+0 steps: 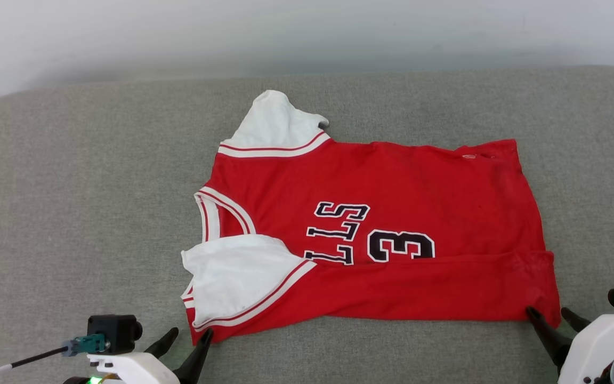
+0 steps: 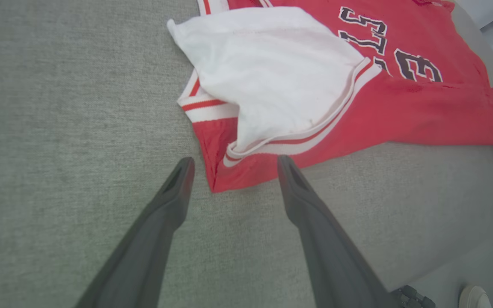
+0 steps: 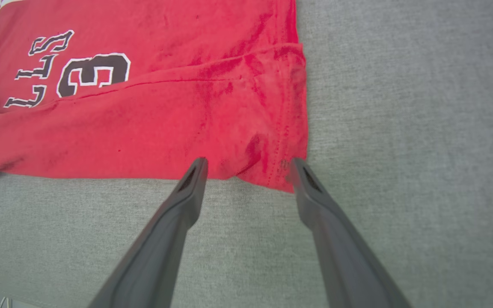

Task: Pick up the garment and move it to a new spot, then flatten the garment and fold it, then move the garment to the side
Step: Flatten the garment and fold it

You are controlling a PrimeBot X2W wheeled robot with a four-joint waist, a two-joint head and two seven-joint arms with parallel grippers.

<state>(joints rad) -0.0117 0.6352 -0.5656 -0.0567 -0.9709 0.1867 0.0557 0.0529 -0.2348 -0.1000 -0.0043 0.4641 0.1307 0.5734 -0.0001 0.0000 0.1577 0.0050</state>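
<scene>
The garment, a red jersey with white sleeves and a black "3", lies on the grey padded surface, its near long edge folded up over the front. My left gripper stands open at the near left corner, fingers straddling the red corner below the white sleeve. My right gripper is open at the near right corner, its fingertips on either side of the hem corner. Nothing is held in either one.
The grey padded surface runs wide on all sides of the jersey. A pale wall rises behind it. The surface's near edge drops off at the lower right of the left wrist view, with a white shoe tip beyond.
</scene>
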